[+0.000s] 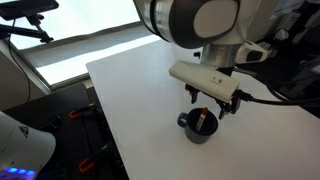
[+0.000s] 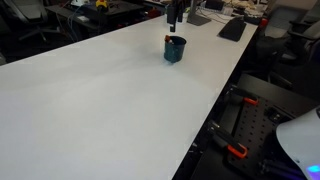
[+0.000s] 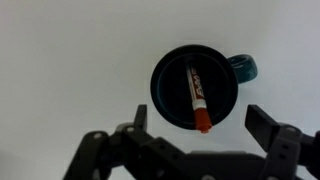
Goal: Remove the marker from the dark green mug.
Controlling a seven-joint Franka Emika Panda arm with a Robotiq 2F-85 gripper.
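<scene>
The dark green mug (image 3: 196,88) stands upright on the white table; it also shows in both exterior views (image 1: 196,127) (image 2: 175,49). The marker (image 3: 196,98) leans inside it, pale body, red-orange end resting on the near rim. In an exterior view the marker (image 1: 204,118) pokes from the mug. My gripper (image 3: 203,120) hovers directly above the mug, open and empty, its fingers either side of the marker's red end. It shows over the mug in both exterior views (image 1: 213,102) (image 2: 173,22).
The white table (image 1: 150,90) has an edge near the camera side (image 2: 215,110). A keyboard (image 2: 232,28) and clutter lie at the table's far end. Cables and clamps lie beside the table.
</scene>
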